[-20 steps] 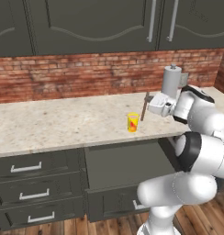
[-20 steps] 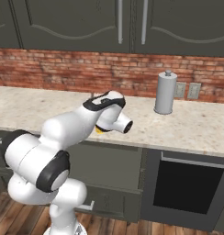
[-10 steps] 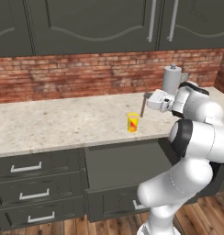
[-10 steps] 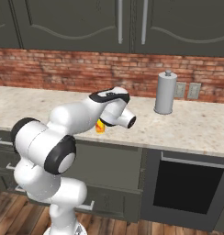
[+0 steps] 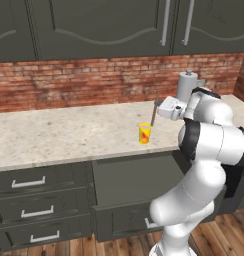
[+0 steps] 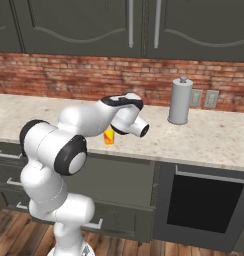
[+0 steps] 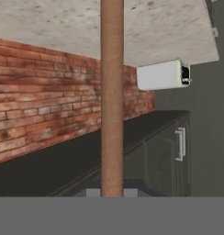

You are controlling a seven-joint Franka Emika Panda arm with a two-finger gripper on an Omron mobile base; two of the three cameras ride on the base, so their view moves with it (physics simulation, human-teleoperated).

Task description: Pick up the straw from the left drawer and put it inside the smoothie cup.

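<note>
Straw (image 5: 153, 114): thin, straight, orange-brown stick, clamped in the closed gripper (image 5: 158, 106) above the counter, just right of and higher than the cup. Setting, largest first: red brick wall (image 5: 84, 82), rough and matte; speckled beige stone counter (image 5: 59, 135); dark grey cabinet doors (image 5: 94, 25); open dark drawer (image 5: 136, 177), flat-fronted; tall grey canister (image 6: 179, 101); small yellow cup (image 5: 144, 133) with red markings.

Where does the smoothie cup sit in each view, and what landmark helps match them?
Left base view: smoothie cup centre, near the counter's front edge, left of the gripper.
Right base view: left of centre, partly behind the arm.
Hand view: not in it.
Shared landmark: grey canister.
</note>
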